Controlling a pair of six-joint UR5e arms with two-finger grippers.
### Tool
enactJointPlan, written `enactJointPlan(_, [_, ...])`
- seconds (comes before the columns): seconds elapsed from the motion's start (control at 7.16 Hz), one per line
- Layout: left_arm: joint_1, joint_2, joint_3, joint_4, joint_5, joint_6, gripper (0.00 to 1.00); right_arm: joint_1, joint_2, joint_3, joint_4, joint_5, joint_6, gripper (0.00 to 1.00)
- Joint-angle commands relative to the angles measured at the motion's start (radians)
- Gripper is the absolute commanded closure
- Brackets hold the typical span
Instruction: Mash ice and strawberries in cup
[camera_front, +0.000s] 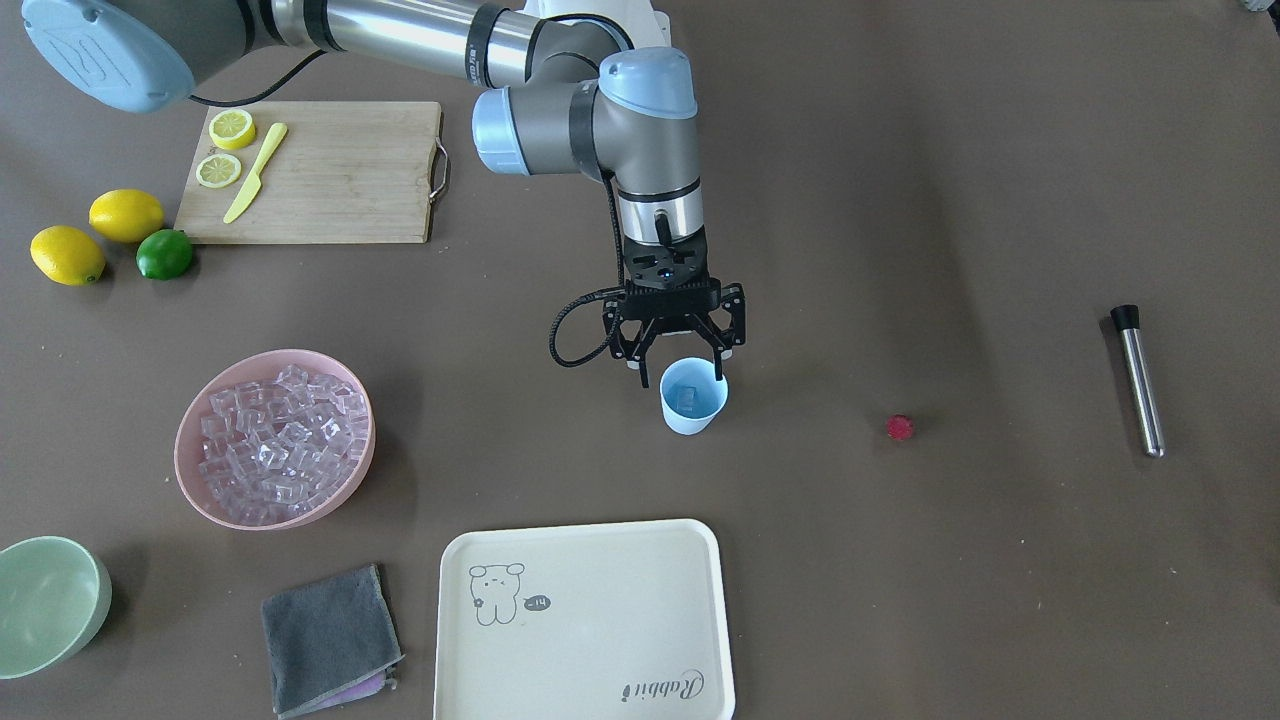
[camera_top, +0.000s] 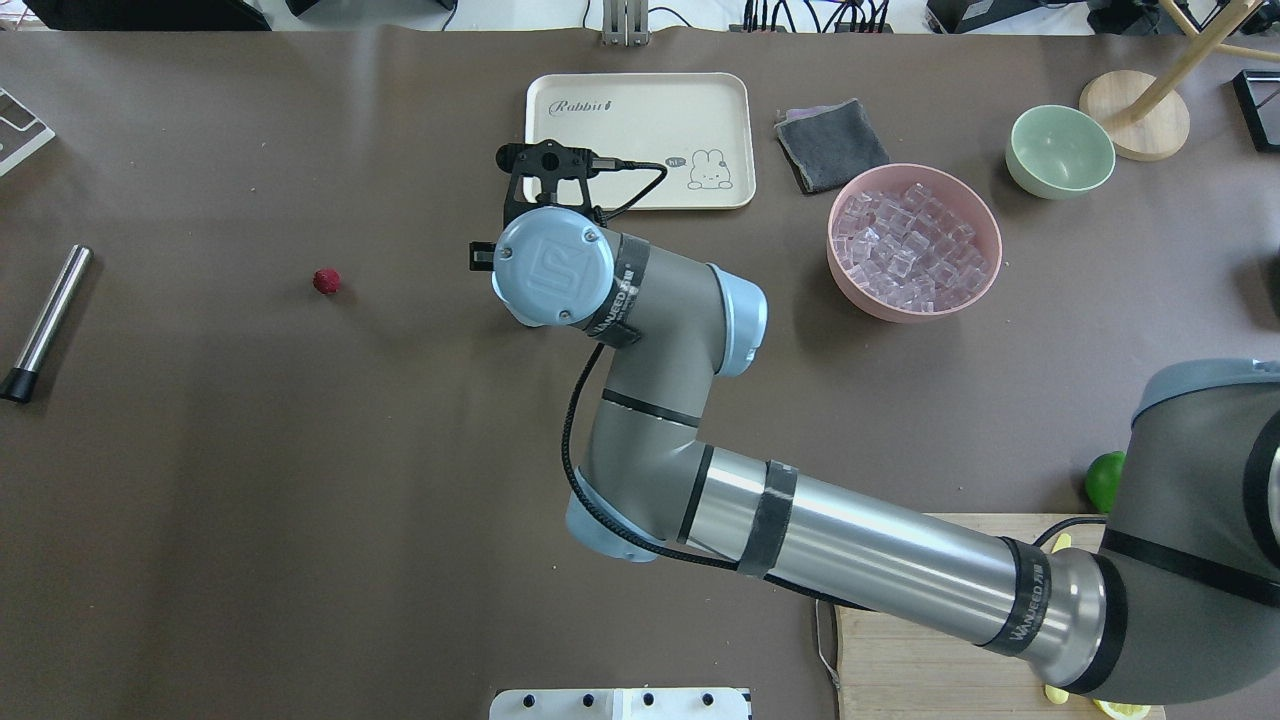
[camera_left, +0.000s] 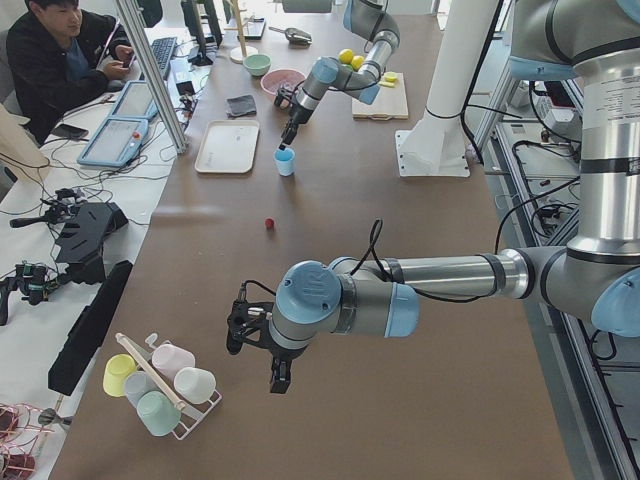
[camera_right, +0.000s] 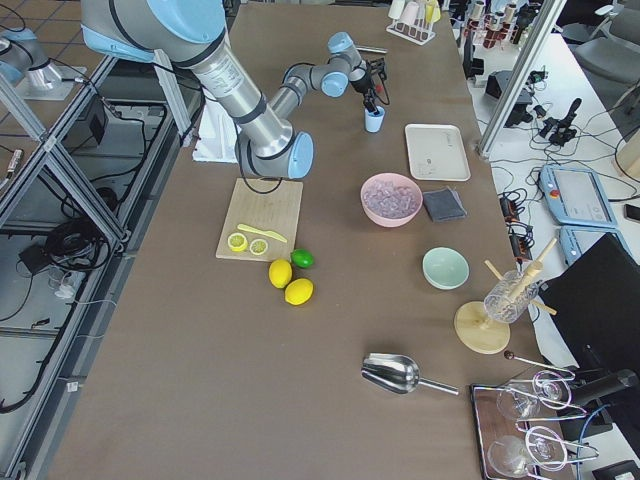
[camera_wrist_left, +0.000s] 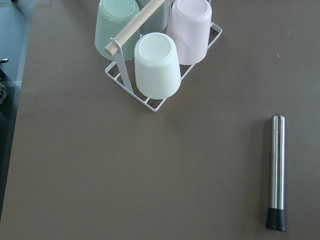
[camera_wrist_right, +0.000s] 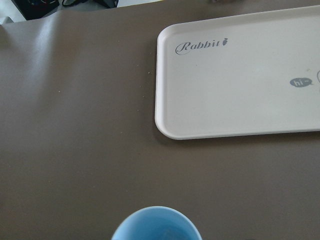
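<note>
One ice cube (camera_front: 686, 397) in cup (camera_front: 693, 400). Right gripper (camera_front: 680, 370) directly over cup, fingers spread, one tip at rim. Strawberry (camera_front: 900, 427) on table, well to cup's robot-left, steel muddler (camera_front: 1140, 385) farther that way. Pink bowl (camera_front: 200, 490) of cubes on cup's other side. Overhead view: right arm's wrist hides cup. Left gripper (camera_left: 255, 366) far from cup, can't tell its fingers.

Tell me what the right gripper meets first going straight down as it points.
Probably the light-blue cup: the open right gripper hangs over its mouth, one fingertip near the rim. Whether rim or ice inside comes first is unclear.
</note>
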Motion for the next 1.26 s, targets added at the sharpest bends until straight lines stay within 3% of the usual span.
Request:
enactJointPlan(0.0, [0.000,0.000,-0.004,0.000,-0.002,0.000,0.01,0.125,-0.197,0.181,-0.013,0.204,-0.119,0.01])
enactJointPlan(0.28, [0.000,0.011,-0.008,-0.002,-0.002,0.000,0.01,0.202,-0.397,0.333,-0.010,0.259,-0.225,0.01])
enactJointPlan(0.56, [0.000,0.014,-0.009,-0.005,-0.002,0.000,0.01,0.271,-0.490,0.341,-0.005,0.299,-0.303,0.08])
enactJointPlan(0.84, [0.000,0.015,-0.008,-0.008,-0.002,0.000,0.01,0.389,-0.546,0.348,-0.002,0.464,-0.624,0.09])
enactJointPlan(1.12, [0.000,0.015,-0.012,-0.009,-0.015,0.000,0.01,0.388,-0.570,0.322,-0.004,0.442,-0.655,0.16])
